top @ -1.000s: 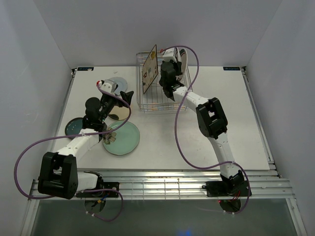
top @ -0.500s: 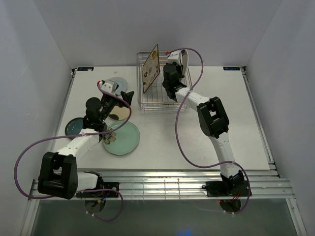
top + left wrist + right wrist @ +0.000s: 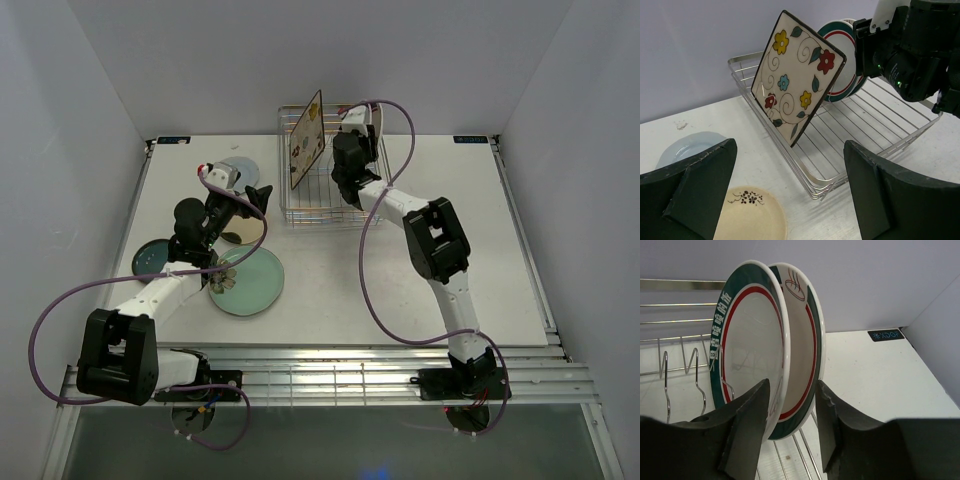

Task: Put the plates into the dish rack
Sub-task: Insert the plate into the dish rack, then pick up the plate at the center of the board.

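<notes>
The dish rack (image 3: 850,131) stands at the middle of the table's (image 3: 450,260) far edge. The square floral plate (image 3: 797,82) leans on edge in the rack's left part, its top tilted to the right. At the rack's far right end two white plates with teal and red rims stand upright facing the same way, the front rimmed plate (image 3: 747,350) just before the rear rimmed plate (image 3: 800,340).

The right gripper (image 3: 792,385) reaches into the rack with its jaws parted, one finger on either side of the lower rims of both rimmed plates. Whether the pads press on them cannot be told.

The left gripper (image 3: 790,200) hangs over the table's left half with its jaws spread wide and nothing between them. The cream plate (image 3: 752,212) lies flat beneath it. The blue-grey plate (image 3: 687,147) lies flat nearer the far left corner. The dark teal plate (image 3: 150,257) lies near the left edge, partly covered by the left arm. The pale green plate (image 3: 248,282) lies between the cream plate and the near edge.
</notes>
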Robot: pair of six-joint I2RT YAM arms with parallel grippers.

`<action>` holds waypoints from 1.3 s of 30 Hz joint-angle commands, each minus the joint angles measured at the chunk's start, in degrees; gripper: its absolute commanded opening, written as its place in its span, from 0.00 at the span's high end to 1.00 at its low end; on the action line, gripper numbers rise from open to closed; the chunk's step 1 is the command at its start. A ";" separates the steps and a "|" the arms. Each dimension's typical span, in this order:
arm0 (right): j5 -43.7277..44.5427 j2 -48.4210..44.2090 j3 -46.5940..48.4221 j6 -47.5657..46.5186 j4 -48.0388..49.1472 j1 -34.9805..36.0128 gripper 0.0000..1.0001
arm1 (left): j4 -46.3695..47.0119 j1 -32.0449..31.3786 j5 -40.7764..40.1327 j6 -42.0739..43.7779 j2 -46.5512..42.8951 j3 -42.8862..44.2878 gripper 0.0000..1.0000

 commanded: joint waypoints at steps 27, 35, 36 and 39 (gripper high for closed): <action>-17.94 -36.36 -28.89 20.55 -9.22 0.58 0.24 | 0.95 -0.45 -1.77 0.11 -0.70 0.01 0.02; -25.68 -46.56 -41.55 22.84 -7.11 1.28 0.09 | 0.95 -0.45 -2.03 0.46 -0.18 0.10 0.02; -25.95 -47.61 -43.47 23.19 -7.19 1.37 0.09 | 0.95 -0.45 -2.12 0.55 -0.26 0.10 0.02; -27.70 -50.25 -47.35 24.77 -5.62 1.55 0.10 | 0.95 -0.45 -2.12 0.64 -0.09 0.18 0.02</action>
